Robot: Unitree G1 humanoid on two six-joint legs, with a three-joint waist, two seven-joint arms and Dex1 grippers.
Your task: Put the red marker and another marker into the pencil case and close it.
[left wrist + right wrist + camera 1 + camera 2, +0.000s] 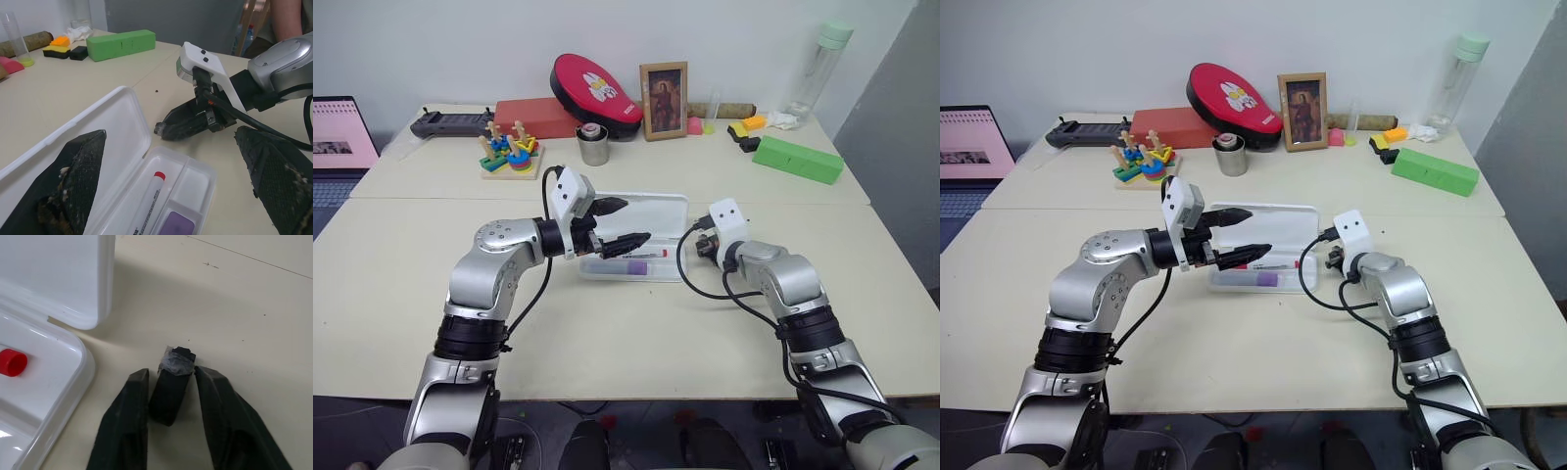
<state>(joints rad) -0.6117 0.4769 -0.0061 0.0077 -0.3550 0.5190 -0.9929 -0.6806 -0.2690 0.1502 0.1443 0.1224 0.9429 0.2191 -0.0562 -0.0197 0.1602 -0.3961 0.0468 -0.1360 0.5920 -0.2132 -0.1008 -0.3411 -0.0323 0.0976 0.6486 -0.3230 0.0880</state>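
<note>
Lid-closing looks like the step in hand: the pencil case (636, 240) lies open at table centre, the red marker (146, 205) and the lavender block (174, 226) both in its tray. The left gripper (625, 222) hovers over the tray, fingers spread and empty; it should clear out before the lid (93, 147) swings. At the case's three o'clock, the right gripper (171, 401) pinches a small dark cylinder (172, 384) on the table. A green box (798, 159) sits well apart at one o'clock.

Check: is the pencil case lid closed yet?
No, the pencil case lid stands open, with the red marker lying inside.
</note>
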